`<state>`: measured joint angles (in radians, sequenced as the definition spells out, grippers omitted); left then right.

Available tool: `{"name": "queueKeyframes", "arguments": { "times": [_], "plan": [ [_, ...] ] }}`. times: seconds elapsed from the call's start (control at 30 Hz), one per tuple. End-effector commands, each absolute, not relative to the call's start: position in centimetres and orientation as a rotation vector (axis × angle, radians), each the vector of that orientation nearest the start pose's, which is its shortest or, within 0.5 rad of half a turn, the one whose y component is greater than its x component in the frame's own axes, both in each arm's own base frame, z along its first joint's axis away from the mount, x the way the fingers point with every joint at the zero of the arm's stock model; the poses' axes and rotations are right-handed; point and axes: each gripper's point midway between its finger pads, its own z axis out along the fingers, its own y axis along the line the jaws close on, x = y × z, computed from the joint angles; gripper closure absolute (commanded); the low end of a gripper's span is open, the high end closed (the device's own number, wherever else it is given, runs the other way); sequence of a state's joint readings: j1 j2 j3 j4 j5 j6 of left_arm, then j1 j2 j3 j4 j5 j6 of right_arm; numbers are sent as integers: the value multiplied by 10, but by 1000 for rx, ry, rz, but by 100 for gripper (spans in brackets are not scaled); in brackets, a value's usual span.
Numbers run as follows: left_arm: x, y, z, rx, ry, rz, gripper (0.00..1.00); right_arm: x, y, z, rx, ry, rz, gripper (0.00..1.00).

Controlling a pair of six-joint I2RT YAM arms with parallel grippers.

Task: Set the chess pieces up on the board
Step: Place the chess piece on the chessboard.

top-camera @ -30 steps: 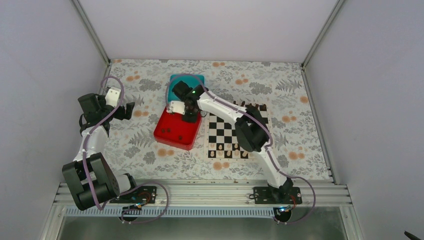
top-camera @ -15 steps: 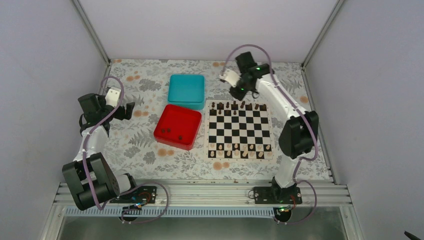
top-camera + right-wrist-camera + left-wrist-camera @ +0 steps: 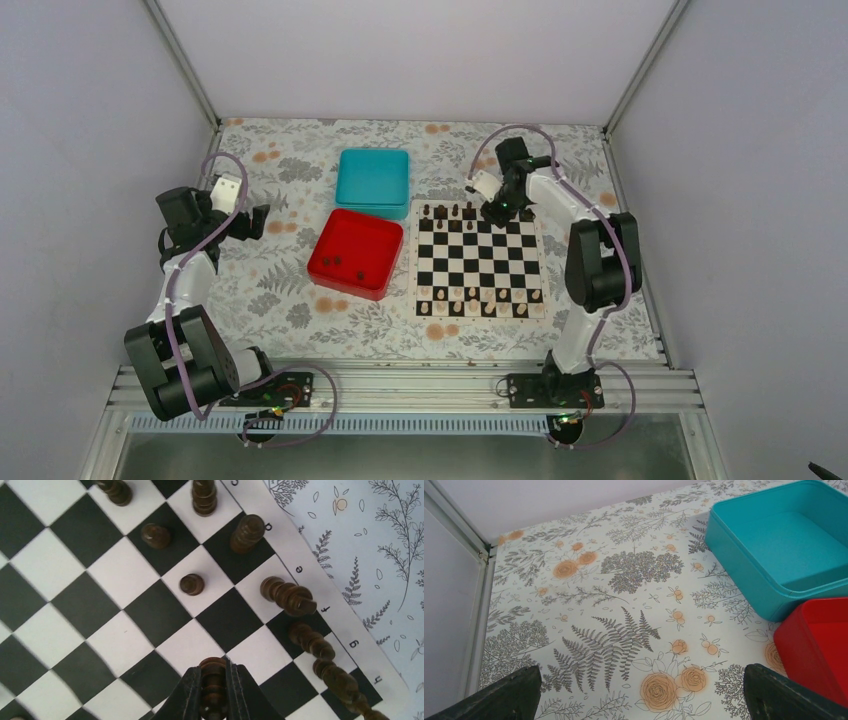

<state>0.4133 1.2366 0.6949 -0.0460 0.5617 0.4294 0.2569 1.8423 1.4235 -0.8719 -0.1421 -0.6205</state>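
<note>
The chequered board (image 3: 478, 262) lies right of centre, with dark chess pieces (image 3: 455, 213) along its far rows and pale pieces along the near rows. My right gripper (image 3: 497, 210) hangs over the board's far edge, shut on a dark chess piece (image 3: 213, 680) held just above the squares. In the right wrist view several dark pieces (image 3: 288, 596) stand on the board (image 3: 150, 612) ahead of the fingers (image 3: 189, 694). More dark pieces (image 3: 345, 265) lie in the red tray (image 3: 355, 252). My left gripper (image 3: 255, 220) is open and empty over the patterned table, far left.
A teal box (image 3: 373, 180) stands behind the red tray; both show in the left wrist view, the teal box (image 3: 784, 545) and the red tray (image 3: 819, 645). The enclosure's frame post (image 3: 459, 540) runs along the table's left edge.
My right arm swung from the red tray up past the board's far side and has come down over its far rows, carrying a dark piece. The left arm has not moved.
</note>
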Motion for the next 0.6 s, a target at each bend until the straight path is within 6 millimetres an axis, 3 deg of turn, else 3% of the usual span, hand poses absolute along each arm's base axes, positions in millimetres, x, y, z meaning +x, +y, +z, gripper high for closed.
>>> {"name": "queueKeyframes", "arguments": {
  "times": [0.0,0.23,0.57],
  "plan": [
    [364,60,174,338,2011,-93,0,404,126,65,-1217,2541,150,96],
    [364,60,173,338,2014,-92,0,415,124,43,-1220,2566,148,95],
    [365,60,171,340,2016,-96,0,418,123,32,-1224,2586,134,95]
  ]
}}
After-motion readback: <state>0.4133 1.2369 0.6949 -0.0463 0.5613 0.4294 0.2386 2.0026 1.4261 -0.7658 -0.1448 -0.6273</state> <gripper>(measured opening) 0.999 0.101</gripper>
